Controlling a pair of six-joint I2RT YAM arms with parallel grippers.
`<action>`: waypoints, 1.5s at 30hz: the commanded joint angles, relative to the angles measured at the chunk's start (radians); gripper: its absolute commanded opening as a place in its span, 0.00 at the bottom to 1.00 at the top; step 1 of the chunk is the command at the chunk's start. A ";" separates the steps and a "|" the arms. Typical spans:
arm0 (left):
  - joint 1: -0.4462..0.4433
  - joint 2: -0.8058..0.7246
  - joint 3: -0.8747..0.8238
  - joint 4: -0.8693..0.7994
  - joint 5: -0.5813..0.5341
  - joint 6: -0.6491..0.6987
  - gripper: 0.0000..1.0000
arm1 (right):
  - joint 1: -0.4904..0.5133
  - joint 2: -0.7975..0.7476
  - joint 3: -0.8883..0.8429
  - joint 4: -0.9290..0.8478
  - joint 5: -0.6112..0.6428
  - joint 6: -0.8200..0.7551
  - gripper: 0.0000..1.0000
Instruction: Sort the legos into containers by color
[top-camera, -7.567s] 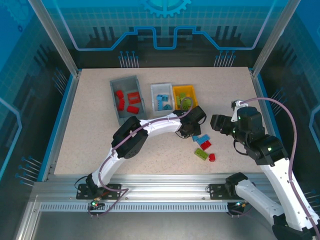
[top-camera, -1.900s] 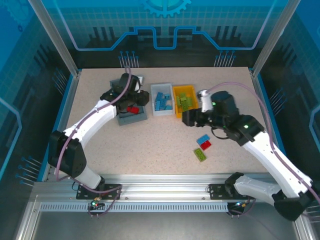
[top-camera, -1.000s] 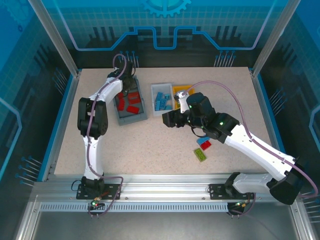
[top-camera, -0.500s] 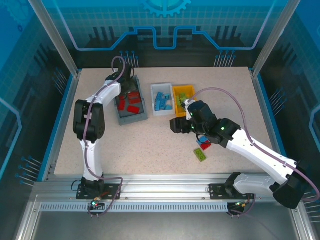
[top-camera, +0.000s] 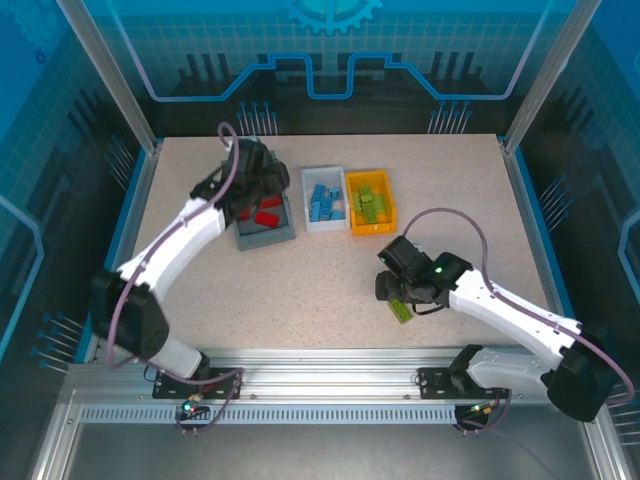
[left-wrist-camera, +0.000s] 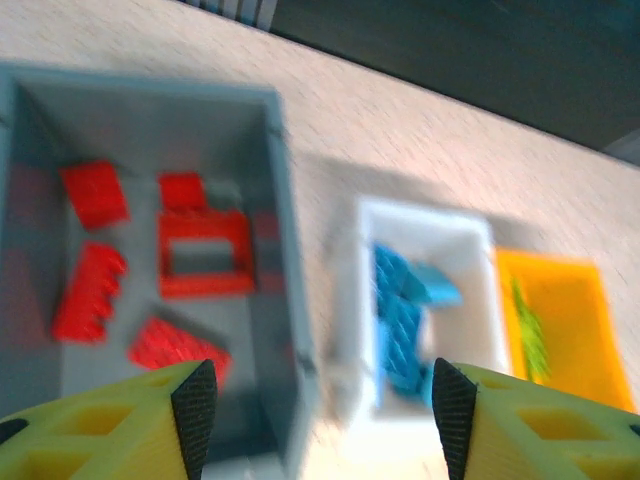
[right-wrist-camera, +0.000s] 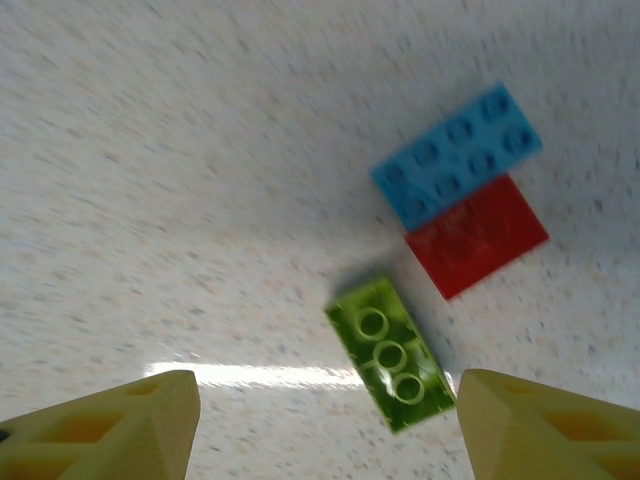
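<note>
Speckled beige tabletop (top-camera: 300, 300). Near front: right gripper (right-wrist-camera: 325, 430) hovers low, fingers spread wide, nothing pinched. Lime brick (right-wrist-camera: 390, 352) lies flat on the table under it. Just beyond, blue brick (right-wrist-camera: 458, 152) and red brick (right-wrist-camera: 478, 235) lie edge to edge. Farther back is a row of bins: grey bin (left-wrist-camera: 285, 200) holding red pieces (left-wrist-camera: 205, 255), white bin (left-wrist-camera: 352, 300) holding blue pieces (left-wrist-camera: 400, 320), yellow bin (left-wrist-camera: 560, 275) holding lime pieces (left-wrist-camera: 530, 335). Left gripper (left-wrist-camera: 315, 420) above the grey bin's far half, fingers apart, empty.
</note>
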 joint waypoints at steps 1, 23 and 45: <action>-0.145 -0.154 -0.164 0.052 0.041 -0.050 0.63 | 0.002 0.081 -0.028 -0.037 -0.037 0.024 0.71; -0.735 -0.431 -0.520 0.164 -0.050 -0.332 0.62 | -0.112 0.309 -0.060 0.059 -0.112 -0.135 0.53; -0.595 -0.344 -0.292 0.094 -0.104 -0.181 0.69 | -0.272 0.556 0.634 0.022 -0.026 -0.346 0.26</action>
